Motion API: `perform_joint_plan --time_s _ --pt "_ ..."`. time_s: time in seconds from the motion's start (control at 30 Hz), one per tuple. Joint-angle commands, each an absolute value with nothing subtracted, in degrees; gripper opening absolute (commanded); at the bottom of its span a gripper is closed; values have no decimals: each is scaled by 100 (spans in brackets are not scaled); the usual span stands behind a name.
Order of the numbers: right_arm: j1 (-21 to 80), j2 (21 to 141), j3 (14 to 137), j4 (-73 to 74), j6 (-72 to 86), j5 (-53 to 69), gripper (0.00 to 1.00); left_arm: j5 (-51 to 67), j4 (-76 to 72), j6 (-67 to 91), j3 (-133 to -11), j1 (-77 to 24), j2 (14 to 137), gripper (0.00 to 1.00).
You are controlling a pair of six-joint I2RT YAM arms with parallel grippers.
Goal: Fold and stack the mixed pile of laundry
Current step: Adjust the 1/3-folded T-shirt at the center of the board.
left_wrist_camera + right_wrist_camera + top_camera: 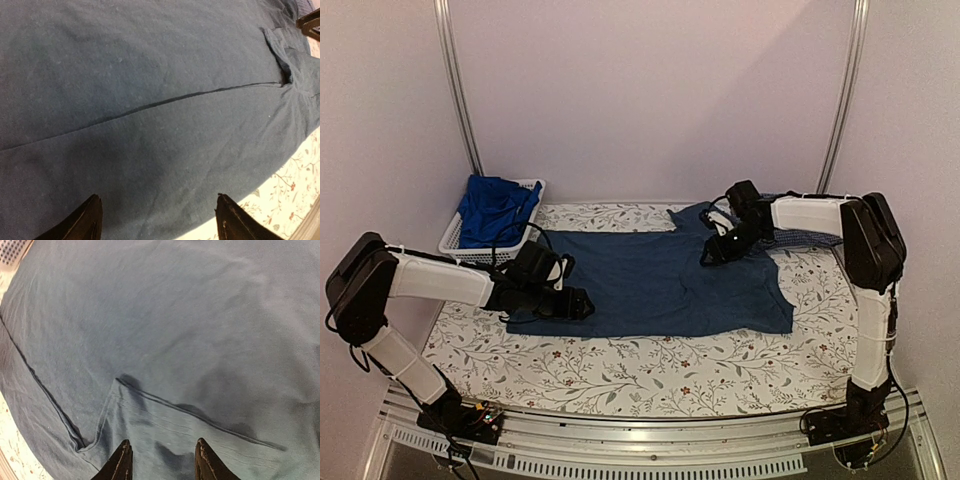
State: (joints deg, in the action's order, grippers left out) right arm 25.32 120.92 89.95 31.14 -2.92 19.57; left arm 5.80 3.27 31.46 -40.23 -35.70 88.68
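Note:
A dark navy T-shirt (660,285) lies spread flat across the floral table cover. My left gripper (582,303) hovers at its left edge, open, with only navy cloth (150,125) under the fingers. At the shirt's far right part, my right gripper (710,255) stands open just above a sleeve flap (150,420) turned in onto the body, with nothing between its fingertips. A bright royal-blue garment (495,210) is heaped in the white basket. A strip of the blue checked shirt (800,238) shows behind the right arm, and its corner (12,250) shows in the left wrist view.
The white mesh basket (450,245) stands at the back left corner, against the wall. The floral table cover (650,375) runs bare along the front, and a metal rail (650,440) edges the near side. Walls close in on three sides.

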Motion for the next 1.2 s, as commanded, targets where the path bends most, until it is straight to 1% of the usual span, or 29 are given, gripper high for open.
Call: perform_joint_plan --time_s 0.0,0.17,0.4,0.6,0.83,0.97,1.03,1.1,1.17 --pt "2144 11623 8801 2862 -63 1615 41 636 207 3067 -4127 -3490 8937 78" --pt "2050 11842 8737 2949 -65 1377 42 619 220 3066 -4118 -3482 8921 78" --pt "2056 12151 8711 2997 -101 1448 42 606 246 3065 -4131 -3472 8921 77" --pt "2050 12301 8719 3001 -136 1266 42 632 219 3075 -4131 -3475 8955 77" --pt "2057 12355 8723 3040 -163 1233 37 624 224 3064 -4162 -3473 8981 78" --pt "2054 12416 8737 3094 -142 979 40 635 229 3067 -4157 -3474 8981 78" --pt "2048 12425 8729 3109 -132 956 40 635 229 3061 -4157 -3472 8978 78" --pt "2053 12453 8728 3126 -140 1003 36 636 229 3059 -4157 -3472 8974 78" --pt "2055 12454 8728 3129 -145 1069 29 641 229 3053 -4157 -3472 8974 78"
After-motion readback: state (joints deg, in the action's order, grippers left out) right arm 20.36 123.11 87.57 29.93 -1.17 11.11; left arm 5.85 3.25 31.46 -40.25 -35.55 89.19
